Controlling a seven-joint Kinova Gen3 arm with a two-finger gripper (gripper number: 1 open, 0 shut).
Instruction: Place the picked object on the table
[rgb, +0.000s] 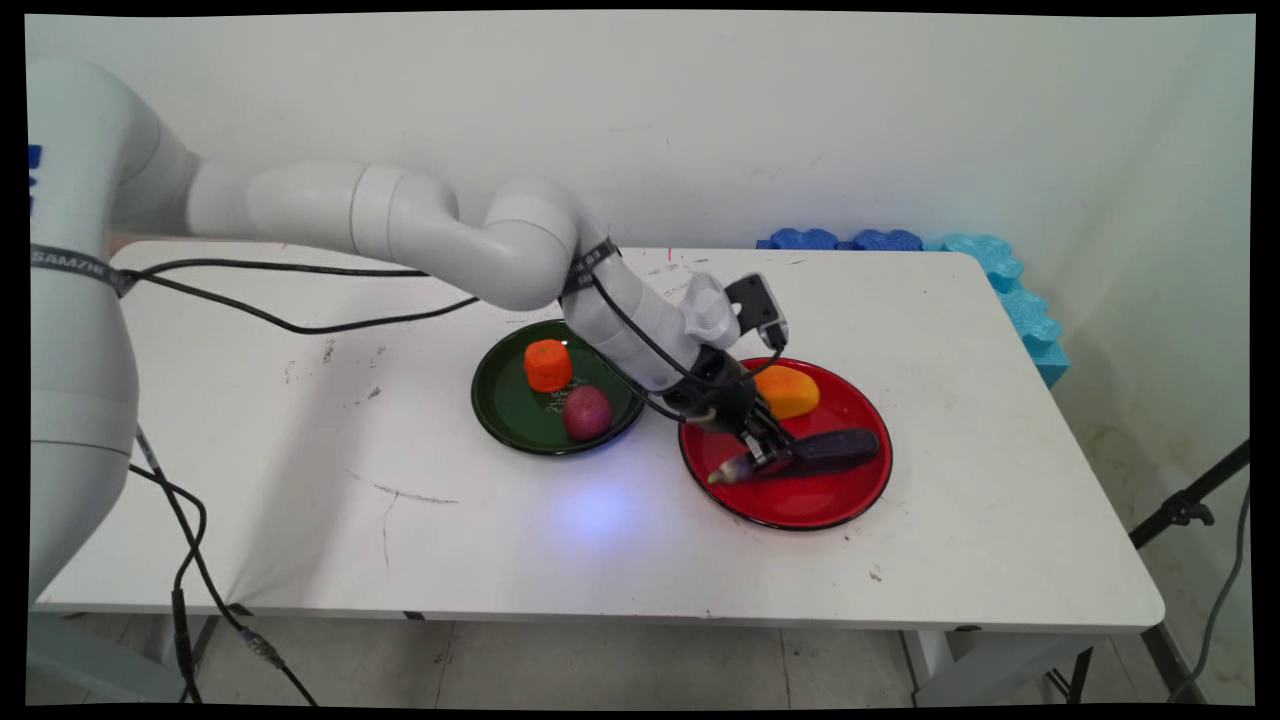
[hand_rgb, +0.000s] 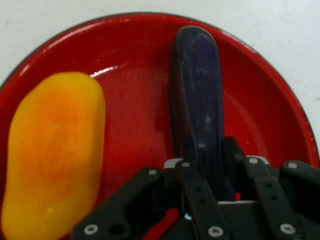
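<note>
The tool (rgb: 768, 450) is lowered onto the red plate (rgb: 850, 500) at the right of the tabletop (rgb: 300, 450), and its two fingers are set on either side of a dark purple eggplant (rgb: 835, 448) near its stem end. In the hand view the eggplant (hand_rgb: 197, 115) is seen running straight out from between the fingers, which are drawn in narrow against its sides; it appears to be gripped, though actual contact on both sides is partly hidden by the linkage. The eggplant is lying flat on the plate and is not lifted. Just beside it on the same plate, apart from it, a yellow-orange mango-like fruit (rgb: 788, 390) is resting toward the plate's far side. To the left, close to the red plate, a dark green plate (rgb: 500, 415) is carrying an orange carrot piece (rgb: 547, 364) and a reddish round fruit (rgb: 587, 411), both untouched. The moment is judged to be the closing of a grasp. Any lift from here would call for a firm, centred hold, since the eggplant is long and smooth and is held near one end.
</note>
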